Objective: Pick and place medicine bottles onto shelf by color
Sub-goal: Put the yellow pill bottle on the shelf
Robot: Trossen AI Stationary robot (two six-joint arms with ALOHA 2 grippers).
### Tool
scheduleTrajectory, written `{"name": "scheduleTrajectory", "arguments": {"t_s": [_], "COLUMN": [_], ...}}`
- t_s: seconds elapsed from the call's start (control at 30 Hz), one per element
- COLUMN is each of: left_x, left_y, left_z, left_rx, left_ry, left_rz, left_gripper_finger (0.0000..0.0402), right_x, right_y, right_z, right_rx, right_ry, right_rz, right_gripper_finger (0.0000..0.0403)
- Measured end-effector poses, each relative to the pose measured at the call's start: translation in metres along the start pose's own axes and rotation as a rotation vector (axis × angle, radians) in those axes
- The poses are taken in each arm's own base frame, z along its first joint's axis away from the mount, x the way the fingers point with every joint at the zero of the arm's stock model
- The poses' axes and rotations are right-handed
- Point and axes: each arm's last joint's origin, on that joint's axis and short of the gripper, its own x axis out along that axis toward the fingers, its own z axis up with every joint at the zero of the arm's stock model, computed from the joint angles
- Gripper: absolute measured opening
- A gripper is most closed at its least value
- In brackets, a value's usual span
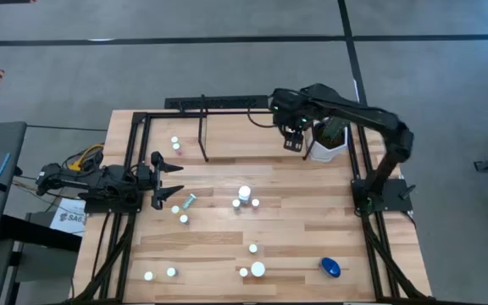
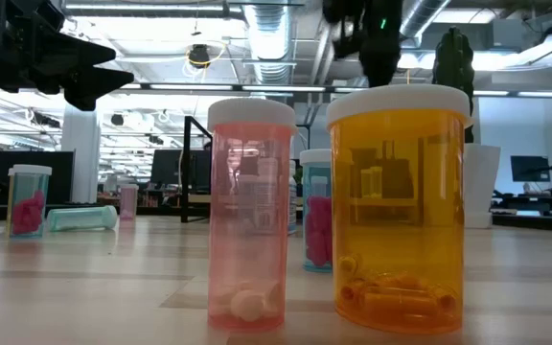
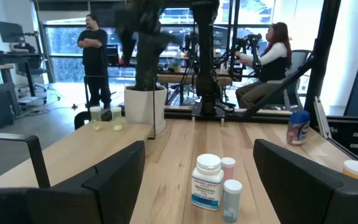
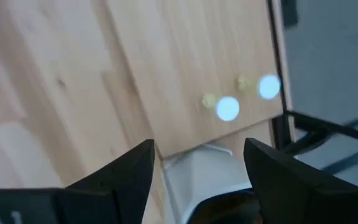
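Medicine bottles [image 1: 244,197] mostly lie scattered off the shelf [image 1: 227,135]; right gripper [image 1: 293,142] spread, empty above two shelved ones [image 4: 227,107]; left gripper [image 1: 166,180] spread, idle

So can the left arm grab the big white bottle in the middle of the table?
Probably yes. The left arm's fingers are open and pointing toward the large white round bottle, with only bare wooden table between them in the left wrist view.
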Motion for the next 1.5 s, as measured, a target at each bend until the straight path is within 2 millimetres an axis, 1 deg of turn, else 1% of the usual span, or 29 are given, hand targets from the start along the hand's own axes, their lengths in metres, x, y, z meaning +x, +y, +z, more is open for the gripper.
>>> {"name": "scheduleTrajectory", "arguments": {"t_s": [0.13, 0.23, 0.33, 0.47, 0.57, 0.77, 0.83, 1.0, 1.07, 1.13, 1.23, 1.3, 1.5], "left_x": [0.000, 0.000, 0.000, 0.000, 0.000, 0.000, 0.000, -0.003, -0.005, -0.009, -0.011, -0.012, -0.012], "left_y": [0.000, 0.000, 0.000, 0.000, 0.000, 0.000, 0.001, 0.001, 0.003, 0.006, 0.009, 0.010, 0.010], "left_z": [0.000, 0.000, 0.000, 0.000, 0.000, 0.001, 0.006, 0.024, 0.032, 0.041, 0.047, 0.050, 0.049], "left_rx": [0.000, 0.000, 0.000, 0.000, 0.000, 0.022, 0.055, 0.059, 0.086, 0.086, 0.056, 0.047, 0.019], "left_ry": [0.000, 0.000, 0.000, 0.000, 0.000, -0.012, -0.060, -0.243, -0.323, -0.397, -0.410, -0.429, -0.426], "left_rz": [0.000, 0.000, 0.000, 0.000, 0.000, 0.008, 0.024, 0.039, 0.074, 0.159, 0.261, 0.272, 0.272], "left_gripper_finger": [0.0288, 0.0288, 0.0288, 0.0288, 0.0288, 0.0288, 0.0288, 0.0288, 0.0288, 0.0288, 0.0288, 0.0288, 0.0288], "right_x": [-0.042, -0.067, -0.083, -0.096, -0.099, -0.093, -0.092, -0.089, -0.089, -0.089, -0.090, -0.090, -0.090], "right_y": [0.021, 0.035, 0.047, 0.059, 0.066, 0.080, 0.085, 0.096, 0.098, 0.098, 0.098, 0.098, 0.098], "right_z": [-0.016, -0.029, -0.042, -0.055, -0.061, -0.067, -0.068, -0.069, -0.070, -0.070, -0.069, -0.069, -0.068], "right_rx": [0.002, -0.018, -0.043, -0.047, -0.044, 0.011, 0.013, -0.004, -0.002, 0.000, 0.004, 0.005, 0.022], "right_ry": [-0.149, -0.281, -0.365, -0.418, -0.446, -0.418, -0.409, -0.407, -0.407, -0.410, -0.417, -0.418, -0.421], "right_rz": [0.009, 0.025, 0.049, 0.083, 0.104, 0.146, 0.156, 0.175, 0.179, 0.180, 0.180, 0.180, 0.182], "right_gripper_finger": [0.0270, 0.0270, 0.0270, 0.0270, 0.0270, 0.0270, 0.0270, 0.0270, 0.0270, 0.0270, 0.0270, 0.0270, 0.0270]}}
